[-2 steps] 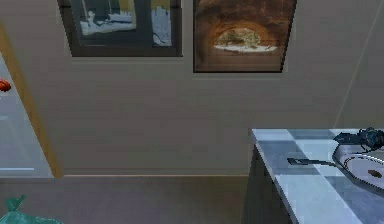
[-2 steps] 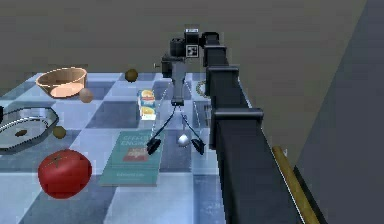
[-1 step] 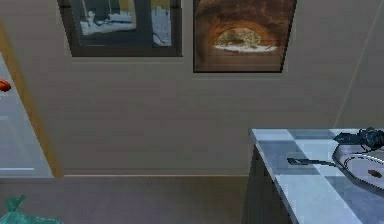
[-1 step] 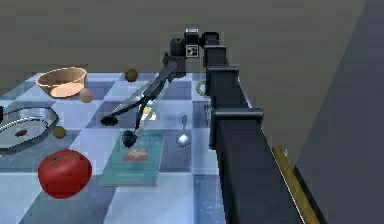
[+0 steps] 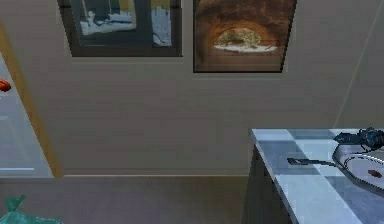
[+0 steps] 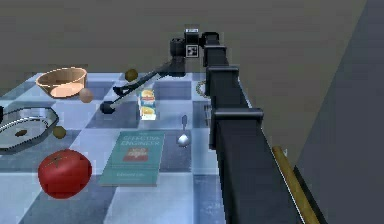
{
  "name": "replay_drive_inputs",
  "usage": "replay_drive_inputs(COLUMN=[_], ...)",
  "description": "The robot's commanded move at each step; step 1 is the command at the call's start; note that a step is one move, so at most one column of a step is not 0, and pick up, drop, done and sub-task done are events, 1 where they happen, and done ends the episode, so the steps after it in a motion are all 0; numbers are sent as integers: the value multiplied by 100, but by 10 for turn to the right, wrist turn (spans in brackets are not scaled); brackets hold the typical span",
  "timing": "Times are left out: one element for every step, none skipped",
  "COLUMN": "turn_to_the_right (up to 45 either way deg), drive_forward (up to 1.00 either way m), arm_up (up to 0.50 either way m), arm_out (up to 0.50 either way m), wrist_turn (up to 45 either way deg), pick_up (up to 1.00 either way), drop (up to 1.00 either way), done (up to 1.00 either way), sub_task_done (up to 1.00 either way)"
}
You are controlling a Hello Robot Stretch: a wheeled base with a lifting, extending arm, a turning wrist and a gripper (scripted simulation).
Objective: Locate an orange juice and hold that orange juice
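Bring the tool (image 6: 176, 58), whose load I cannot tell, nearer and left, squarely onto the orange juice carton (image 6: 148, 99) on the counter (image 6: 195, 170).

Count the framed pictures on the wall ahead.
2. A dark-framed picture at the forward view's top left, and an orange-brown picture just right of it. Others may hang beyond the view's edges.
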Motion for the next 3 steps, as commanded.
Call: replay_drive_inputs(turn_to_the_right=[0,0,0], drive_forward=[0,0,0], arm_up=[0,0,-16], arm_out=[0,0,0], wrist_turn=[450,60,0], pick_up=[0,0,0], drop=[0,0,0], done=[0,0,0], sub_task_done=[0,0,0])
